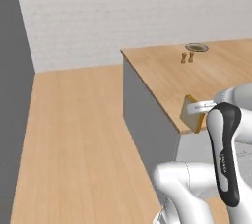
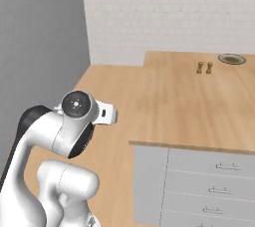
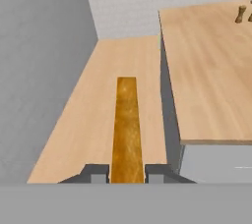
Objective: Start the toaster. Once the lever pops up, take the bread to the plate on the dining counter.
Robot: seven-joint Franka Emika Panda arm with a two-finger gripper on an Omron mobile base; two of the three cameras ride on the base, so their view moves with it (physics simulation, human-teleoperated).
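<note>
**Bread slice carried at the tabletop corner**

The hand view shows the gripper (image 3: 127,173) pinching the bread (image 3: 127,129) edge-on, a golden-brown crust strip running away between the two dark fingertips (image 3: 97,173), over the wooden floor (image 3: 88,120) just beside the tabletop (image 3: 211,80). The left base view shows the slice's face instead: a light tan square (image 1: 192,113) with darker crust, held upright at the tabletop's near corner. The right base view shows the drawer fronts (image 2: 209,186) under the tabletop. The plate (image 1: 196,47) sits far off on the tabletop, near two small brown objects (image 1: 187,57).
</note>
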